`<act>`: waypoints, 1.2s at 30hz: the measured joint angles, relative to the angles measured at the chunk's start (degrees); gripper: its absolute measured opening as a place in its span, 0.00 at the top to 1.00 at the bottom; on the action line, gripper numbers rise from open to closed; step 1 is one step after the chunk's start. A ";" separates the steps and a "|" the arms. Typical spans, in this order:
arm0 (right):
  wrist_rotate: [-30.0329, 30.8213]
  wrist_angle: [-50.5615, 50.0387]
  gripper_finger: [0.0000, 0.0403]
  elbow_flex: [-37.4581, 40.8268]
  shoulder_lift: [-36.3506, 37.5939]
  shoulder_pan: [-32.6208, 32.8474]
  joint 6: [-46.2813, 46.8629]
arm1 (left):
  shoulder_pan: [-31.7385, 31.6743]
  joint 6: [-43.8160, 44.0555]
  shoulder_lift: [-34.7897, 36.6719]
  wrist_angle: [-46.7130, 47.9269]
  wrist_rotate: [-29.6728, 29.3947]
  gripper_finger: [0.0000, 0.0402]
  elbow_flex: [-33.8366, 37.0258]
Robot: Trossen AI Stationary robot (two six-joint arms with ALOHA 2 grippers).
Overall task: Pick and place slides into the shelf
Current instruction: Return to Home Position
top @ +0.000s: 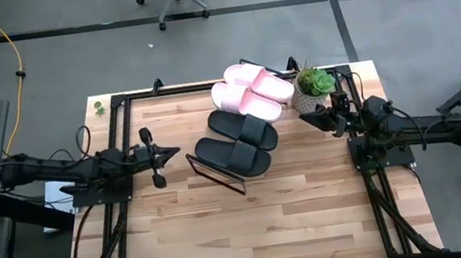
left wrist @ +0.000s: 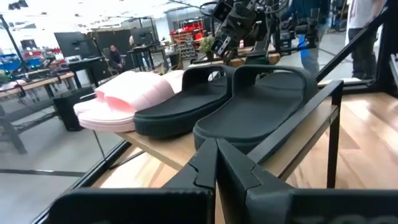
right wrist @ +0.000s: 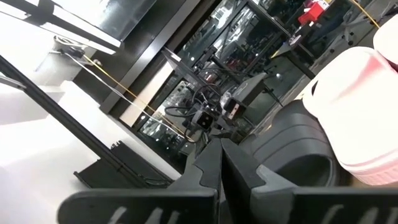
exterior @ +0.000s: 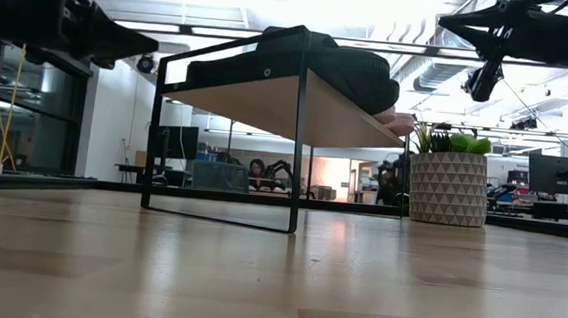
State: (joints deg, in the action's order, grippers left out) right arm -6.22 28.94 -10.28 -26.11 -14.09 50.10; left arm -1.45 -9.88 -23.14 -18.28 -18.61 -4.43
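While all four slides lay on the shelf (exterior: 268,108), the pink pair (top: 250,90) at its far end and the black pair (top: 239,139) nearer, the left gripper (top: 169,154) hung clenched and empty above the desk (top: 228,238) beside it. The right gripper (right wrist: 219,146), also clenched and empty, hung near the potted plant (top: 313,88).

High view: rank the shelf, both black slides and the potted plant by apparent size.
1. The shelf: largest.
2. The end black slide and the inner black slide, which lies beside the pink pair: they look alike in size, so I do not rank one above the other.
3. The potted plant: smallest.
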 joint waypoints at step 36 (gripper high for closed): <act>-2.27 5.29 1.00 -0.04 1.53 -0.02 0.85 | -0.02 -2.71 15.06 16.63 10.82 1.00 3.74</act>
State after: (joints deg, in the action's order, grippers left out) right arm -8.49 34.22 -10.33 -24.58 -14.11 50.95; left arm -1.48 -12.58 -8.08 -1.65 -7.79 -0.69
